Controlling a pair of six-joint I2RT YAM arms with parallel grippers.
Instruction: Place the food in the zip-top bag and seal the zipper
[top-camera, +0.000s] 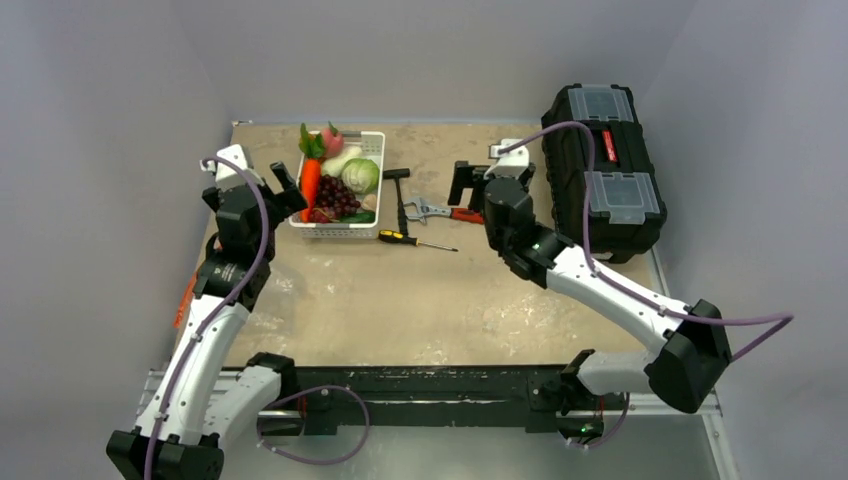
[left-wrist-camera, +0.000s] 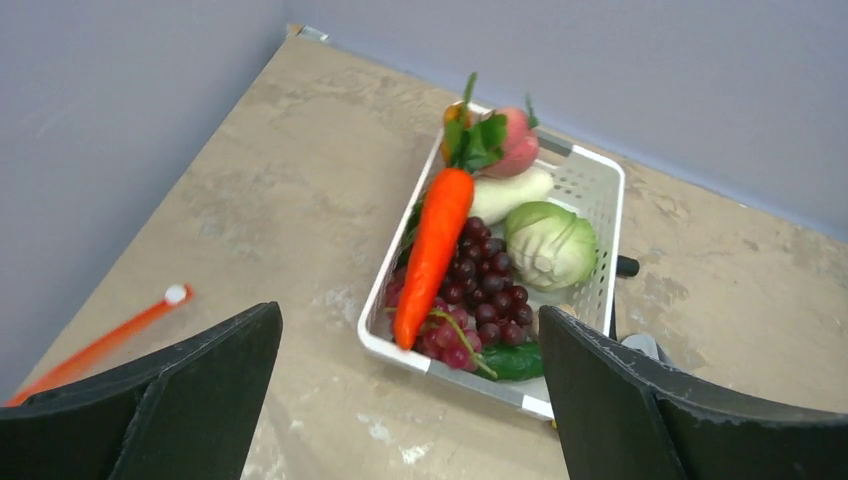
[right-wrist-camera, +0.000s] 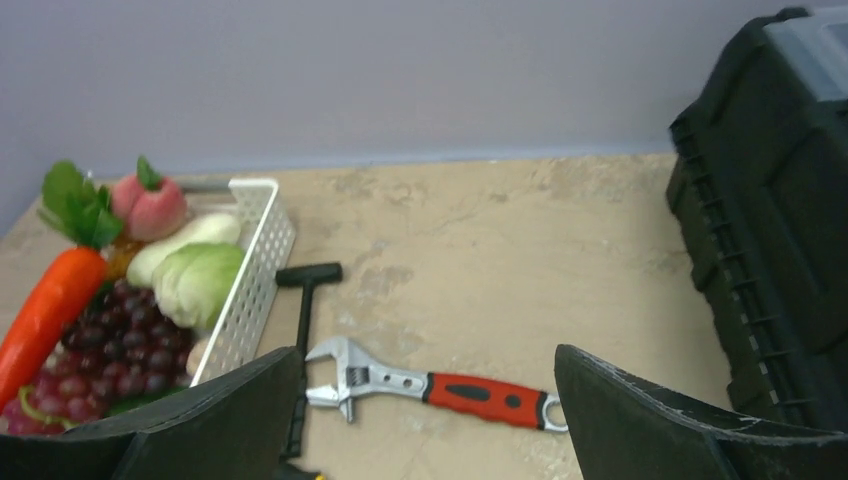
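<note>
The food lies in a white slotted basket (top-camera: 372, 141) at the back left. It holds an orange carrot (left-wrist-camera: 436, 250), dark purple grapes (left-wrist-camera: 485, 290), a green cabbage (left-wrist-camera: 550, 243), a white radish (left-wrist-camera: 510, 192) and a pink peach (left-wrist-camera: 517, 140). My left gripper (top-camera: 255, 185) hovers open just left of the basket, nothing between its fingers (left-wrist-camera: 190, 390). The zipper (left-wrist-camera: 100, 345), a red-orange strip with a white slider, lies by the table's left edge; the zip-top bag's clear body does not show. My right gripper (top-camera: 487, 175) hangs open above a red-handled wrench (right-wrist-camera: 440, 388).
A black hammer (right-wrist-camera: 305, 330) and a yellow-handled screwdriver (top-camera: 415, 240) lie right of the basket, beside the wrench. A large black toolbox (top-camera: 600, 170) fills the back right. Grey walls close the left, back and right sides.
</note>
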